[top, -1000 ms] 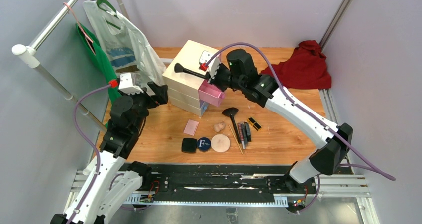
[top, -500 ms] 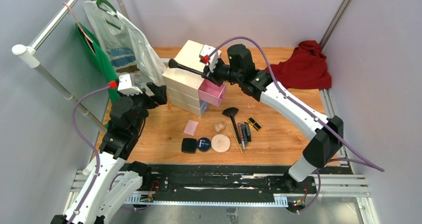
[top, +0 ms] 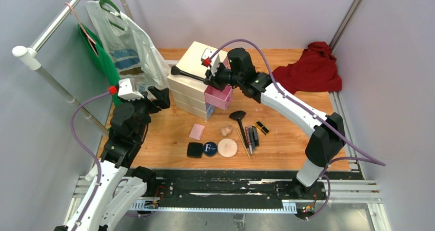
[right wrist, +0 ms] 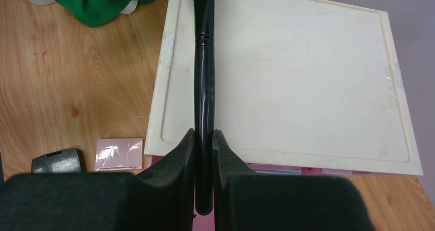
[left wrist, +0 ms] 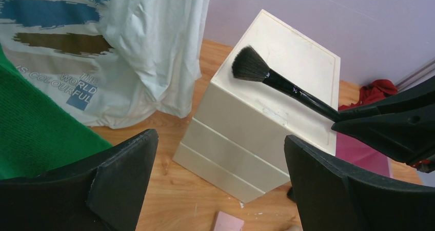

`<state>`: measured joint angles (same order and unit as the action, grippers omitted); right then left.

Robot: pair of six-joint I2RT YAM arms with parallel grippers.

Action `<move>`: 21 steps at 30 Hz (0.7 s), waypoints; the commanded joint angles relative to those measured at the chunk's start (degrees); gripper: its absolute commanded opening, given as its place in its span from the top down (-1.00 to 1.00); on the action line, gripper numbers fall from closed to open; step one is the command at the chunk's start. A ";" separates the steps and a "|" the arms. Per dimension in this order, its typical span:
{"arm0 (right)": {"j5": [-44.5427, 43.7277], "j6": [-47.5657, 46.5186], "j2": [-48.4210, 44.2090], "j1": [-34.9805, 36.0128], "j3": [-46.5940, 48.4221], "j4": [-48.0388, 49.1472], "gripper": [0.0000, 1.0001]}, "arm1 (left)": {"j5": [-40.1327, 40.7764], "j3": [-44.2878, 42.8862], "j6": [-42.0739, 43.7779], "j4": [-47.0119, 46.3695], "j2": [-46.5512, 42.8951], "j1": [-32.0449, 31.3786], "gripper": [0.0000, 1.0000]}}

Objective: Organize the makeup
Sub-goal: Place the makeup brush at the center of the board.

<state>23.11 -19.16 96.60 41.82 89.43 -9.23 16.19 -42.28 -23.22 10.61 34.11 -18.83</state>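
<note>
A long black brush (top: 189, 75) (right wrist: 203, 77) (left wrist: 277, 80) is clamped by its handle in my right gripper (top: 209, 79) (right wrist: 204, 145), held level over the cream chest (top: 192, 72) (left wrist: 267, 123), bristles toward the chest's left edge. The chest's pink drawer (top: 219, 96) stands pulled out. My left gripper (top: 158, 97) (left wrist: 220, 182) hangs open left of the chest with nothing between its fingers. On the table lie a pink square (top: 197, 131), black square compact (top: 194, 149), navy round compact (top: 209, 148), beige puff (top: 227, 147), sponge (top: 225, 131), another black brush (top: 238, 119), pencils (top: 250, 137) and lipstick (top: 262, 127).
A white plastic bag (top: 125, 41) and green cloth (top: 100, 56) hang from a metal rail (top: 48, 79) at the left, close to my left arm. A red cloth (top: 313, 66) lies at the back right corner. Walls close in the table on three sides.
My right arm has carried the brush leftward across the chest's top. The left gripper has drifted slightly left and stays open.
</note>
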 commanded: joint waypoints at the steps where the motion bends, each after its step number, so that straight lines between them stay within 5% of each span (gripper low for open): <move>1: 1.06 1.07 0.52 -0.60 2.18 2.03 0.99 | 1.03 0.18 -0.60 -0.22 -0.62 0.02 -0.96; 21: -3.46 1.85 -1.26 -0.70 1.50 2.99 0.99 | 0.86 0.25 -0.60 -0.59 -0.07 0.04 -0.96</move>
<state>22.81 -18.74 97.56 41.82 89.62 -8.84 16.32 -42.28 -23.22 10.63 34.00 -18.83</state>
